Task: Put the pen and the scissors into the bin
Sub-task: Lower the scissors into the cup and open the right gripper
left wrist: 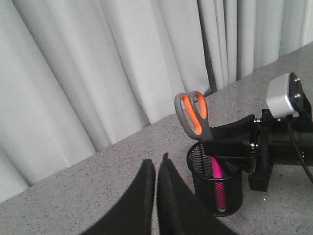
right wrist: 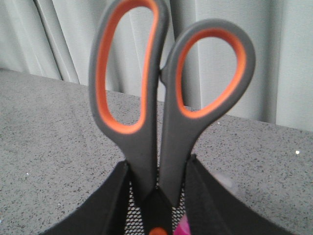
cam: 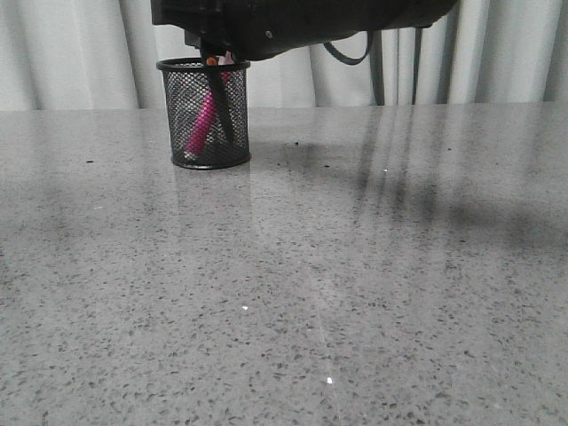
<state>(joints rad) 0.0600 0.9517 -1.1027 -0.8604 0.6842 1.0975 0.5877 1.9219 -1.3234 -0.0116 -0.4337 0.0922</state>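
Observation:
The black mesh bin (cam: pixel 204 115) stands at the far left of the table. Inside it leans the pink pen (cam: pixel 201 124), also visible through the mesh in the left wrist view (left wrist: pixel 218 186). The scissors (right wrist: pixel 146 142) stand upright with their blades down in the bin (left wrist: pixel 217 196) and their grey-and-orange handles (left wrist: pixel 193 115) above the rim. My right gripper (right wrist: pixel 157 164) is shut on the scissors just below the loops, directly over the bin. My left gripper (left wrist: pixel 155 160) hangs shut and empty, to one side of the bin and apart from it.
The speckled grey table (cam: pixel 311 266) ends at a white curtain (cam: pixel 80 53) just behind the bin. My right arm's dark body (cam: pixel 293 22) spans the top of the front view; its grey camera box (left wrist: pixel 282 95) sits above the bin's rim.

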